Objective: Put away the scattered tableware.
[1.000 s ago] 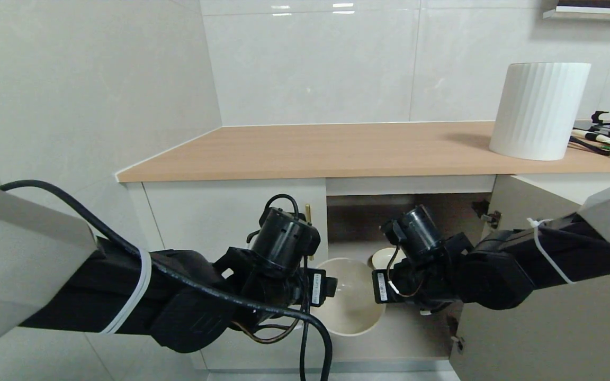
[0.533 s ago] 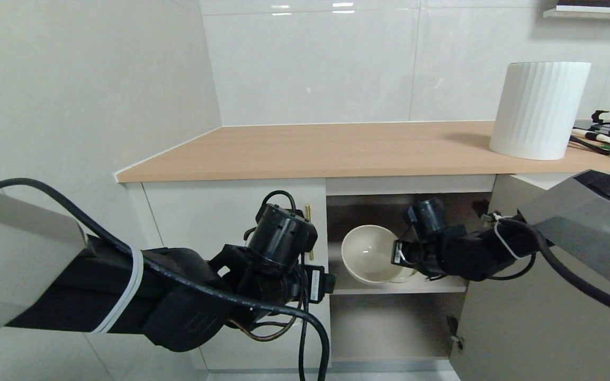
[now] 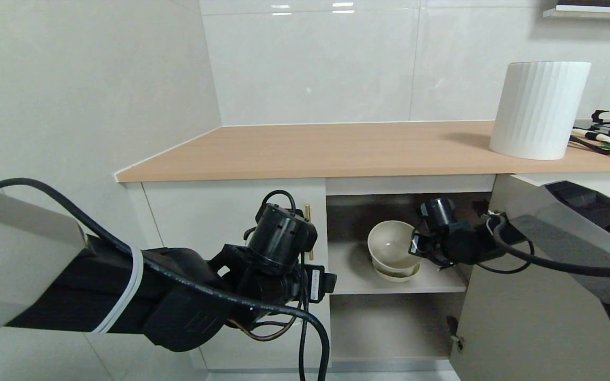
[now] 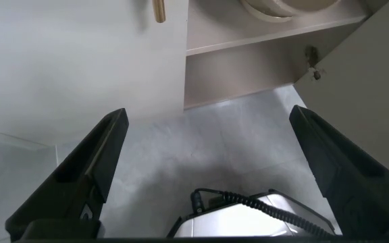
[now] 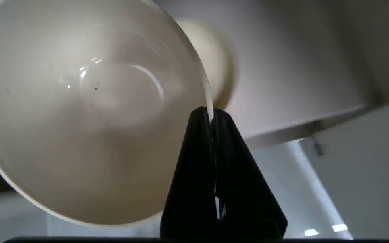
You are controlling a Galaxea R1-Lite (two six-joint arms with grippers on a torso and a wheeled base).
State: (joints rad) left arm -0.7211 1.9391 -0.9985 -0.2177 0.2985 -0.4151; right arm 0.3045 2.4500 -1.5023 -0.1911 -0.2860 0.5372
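Observation:
A cream bowl [image 3: 389, 244] is inside the open cabinet, tilted, on or just above a smaller cream dish [image 3: 396, 273] on the middle shelf [image 3: 350, 270]. My right gripper [image 3: 416, 248] is shut on the bowl's rim. The right wrist view shows the bowl [image 5: 93, 108] with the rim pinched in my right gripper [image 5: 213, 135], and the small dish [image 5: 216, 54] behind it. My left gripper [image 3: 326, 283] hangs open in front of the closed left door, holding nothing. Its fingers [image 4: 80, 182] are spread wide over the floor.
A white ribbed container [image 3: 540, 108] stands on the wooden countertop [image 3: 310, 148], with utensils [image 3: 609, 135] at the far right. The right cabinet door [image 3: 522, 317] is swung open. A gold handle [image 3: 308, 214] sits on the left door. The lower compartment [image 3: 389, 328] holds nothing.
My right arm carried the bowl from in front of the cabinet, slightly down and back into it, to the small dish on the shelf. The left arm barely moved.

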